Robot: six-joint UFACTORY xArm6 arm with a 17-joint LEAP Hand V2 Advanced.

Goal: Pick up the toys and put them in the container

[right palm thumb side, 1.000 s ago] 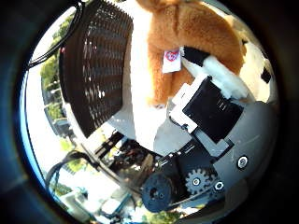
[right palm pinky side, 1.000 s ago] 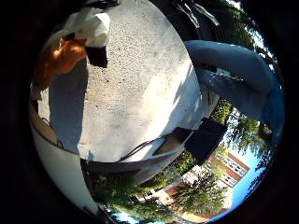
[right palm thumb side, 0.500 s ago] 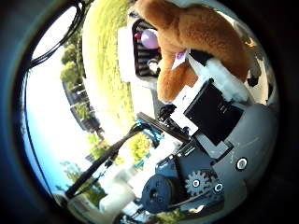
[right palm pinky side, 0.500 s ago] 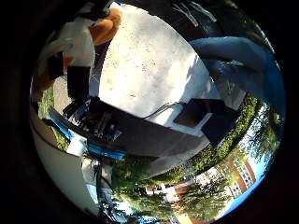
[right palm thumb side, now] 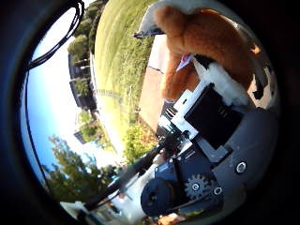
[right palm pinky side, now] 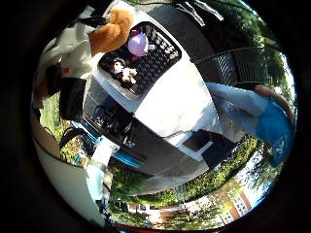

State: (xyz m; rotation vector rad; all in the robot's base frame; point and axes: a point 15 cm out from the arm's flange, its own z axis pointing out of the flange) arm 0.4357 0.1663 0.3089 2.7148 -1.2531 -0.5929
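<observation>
My hand (right palm thumb side: 217, 117) is shut on an orange-brown plush toy (right palm thumb side: 202, 37), which fills the space against the palm in the thumb side view. In the little finger side view the same plush (right palm pinky side: 115, 29) sits between my white and black fingers (right palm pinky side: 73, 53), just beside and above a black mesh container (right palm pinky side: 171, 49). The container stands on a white table (right palm pinky side: 185, 102). Inside it lie a pink round toy (right palm pinky side: 137, 44) and a small black and white toy (right palm pinky side: 122, 70).
A person in blue jeans (right palm pinky side: 260, 115) stands close to the table's far side. Dark frames and gear (right palm pinky side: 112, 121) lie below the table edge. A lawn (right palm thumb side: 122, 56) and trees (right palm thumb side: 80, 164) lie around.
The views have swung with the hand: the container with its toys has come into the little finger side view, close to the plush. The plush stays in my hand.
</observation>
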